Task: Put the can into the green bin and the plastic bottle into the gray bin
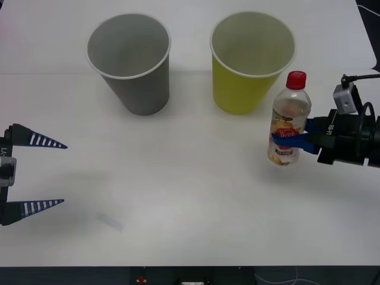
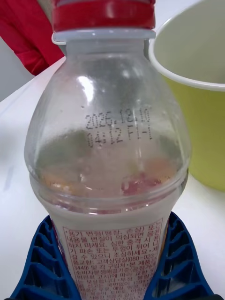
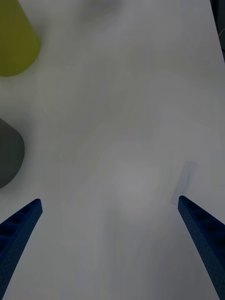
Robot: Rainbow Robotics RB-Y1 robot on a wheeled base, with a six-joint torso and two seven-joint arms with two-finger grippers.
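1. Right claw (image 1: 289, 141) is clamped on the plastic bottle (image 1: 289, 119) at label height, coming in side-on from the robot's right. Right wrist view confirms it: blue ribbed fingers (image 2: 42, 262) press against both sides of the label.
2. Bottle is upright, red cap on top, just beside the green bin (image 1: 252, 59) on its right-front side. Can't tell whether its base is touching the tabletop (image 1: 190, 196) or just off it.
3. Mid-body grip probably chosen to keep the bottle vertical and leave the cap free; the low hold looks stable for a carry.
4. Gray bin (image 1: 130, 62) stands left of the green one, both upright at the far side of the tabletop, mouths open, apart from each other. Gray is the bottle's target, so the carry must cross past or over the green bin first; rim clearance is the risk.
5. Left claw (image 1: 35, 172) hovers at the left edge of the tabletop, fingers wide apart, holding nothing, well apart from both bins. Looks idle.
6. A small flat clear scrap (image 1: 111, 221) lies on the tabletop near the front, not task-relevant.
7. Judgement: bottle step at the carry stage, neither bin visibly loaded.
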